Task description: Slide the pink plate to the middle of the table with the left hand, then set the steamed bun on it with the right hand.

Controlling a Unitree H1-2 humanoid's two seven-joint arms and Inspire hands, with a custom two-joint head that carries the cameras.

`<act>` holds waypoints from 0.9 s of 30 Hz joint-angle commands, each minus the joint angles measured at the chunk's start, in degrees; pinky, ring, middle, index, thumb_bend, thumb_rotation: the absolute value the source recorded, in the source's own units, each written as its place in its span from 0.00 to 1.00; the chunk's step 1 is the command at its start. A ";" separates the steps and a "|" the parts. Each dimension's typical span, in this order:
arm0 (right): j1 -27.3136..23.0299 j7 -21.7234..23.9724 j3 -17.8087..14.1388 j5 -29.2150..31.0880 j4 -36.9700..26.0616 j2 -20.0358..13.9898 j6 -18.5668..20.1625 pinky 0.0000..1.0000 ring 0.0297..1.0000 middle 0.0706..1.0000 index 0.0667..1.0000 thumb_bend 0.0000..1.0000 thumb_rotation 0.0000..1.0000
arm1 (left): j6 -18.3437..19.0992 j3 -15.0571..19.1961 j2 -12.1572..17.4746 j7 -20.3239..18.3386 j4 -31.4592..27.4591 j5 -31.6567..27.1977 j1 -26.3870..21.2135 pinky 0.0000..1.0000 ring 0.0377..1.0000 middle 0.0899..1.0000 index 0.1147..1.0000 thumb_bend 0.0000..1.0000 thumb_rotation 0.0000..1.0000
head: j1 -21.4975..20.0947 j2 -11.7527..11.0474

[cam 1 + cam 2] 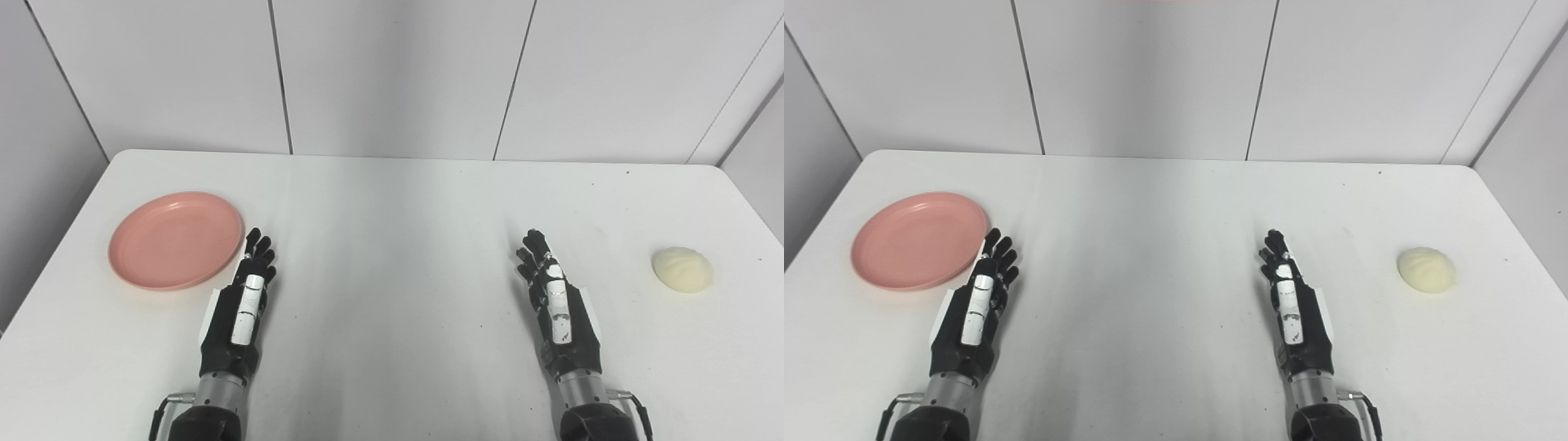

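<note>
Both robot hands are extended over the near half of the white tabletop (392, 202), fingers stretched forward and slightly apart, holding nothing. Left robot hand (245, 306) comes in from the near left edge, its dark fingers (260, 248) pointing toward the far side, with white panels along its back; its fingertips lie just beside the right rim of the pink plate (176, 240), and whether they touch that rim cannot be told from these views. That plate sits flat on the left part of the tabletop, round and shallow, with nothing on it. Right robot hand (554, 306) comes in from the near right edge in much the same pose, fingers straightened and a little fanned, thumb side turned upward. It is well apart from the steamed bun (682, 269), which rests on the right side of the tabletop, a pale cream dome with faint pleats on its surface. Between the two hands the middle of the tabletop shows a bare white surface. Beyond the far edge stands a wall of grey panels (1145, 73) with dark seams.
</note>
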 commanded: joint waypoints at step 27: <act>-0.54 0.38 -0.06 0.29 -0.62 -0.17 0.27 0.96 0.94 0.95 0.93 0.83 1.00 | -1.42 -0.16 0.41 -0.90 -1.05 -0.10 -1.34 1.00 1.00 1.00 1.00 0.74 0.89 | 0.26 -0.31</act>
